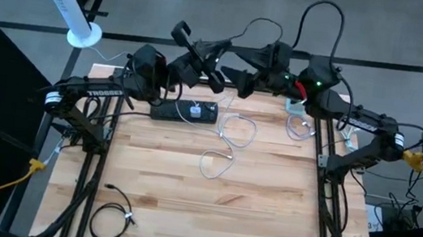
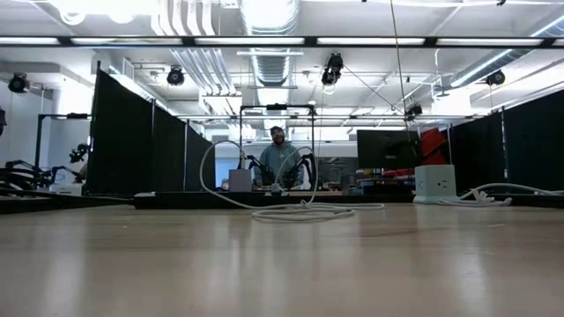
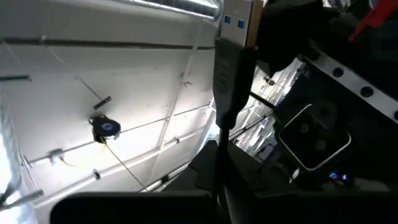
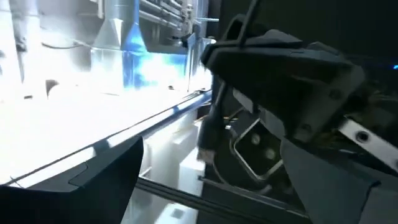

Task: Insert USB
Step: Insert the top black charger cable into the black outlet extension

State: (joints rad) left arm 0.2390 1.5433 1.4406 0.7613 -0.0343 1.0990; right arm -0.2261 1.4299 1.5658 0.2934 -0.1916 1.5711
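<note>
Above the worktop's (image 1: 208, 208) far edge, the left gripper (image 3: 219, 155) was clamped on the USB plug (image 3: 231, 65); the right gripper (image 1: 237, 77) faced it, its grip unclear; the plug, raised mid-air, could tilt and miss its socket.

The high view is evenly lit and fairly sharp; the table (image 1: 210, 192) shows soft, faint shadows under the arms. In the low view, ceiling light strips (image 2: 264, 40) glare white overhead, and the near tabletop (image 2: 282, 273) is blurred with a dull sheen, while the far room is in focus. The left wrist view is blown out by a bright ceiling; a dark plug (image 3: 231, 68) stands silhouetted and soft. The right wrist view is overexposed white and blue, with blurred dark shapes up close.
</note>
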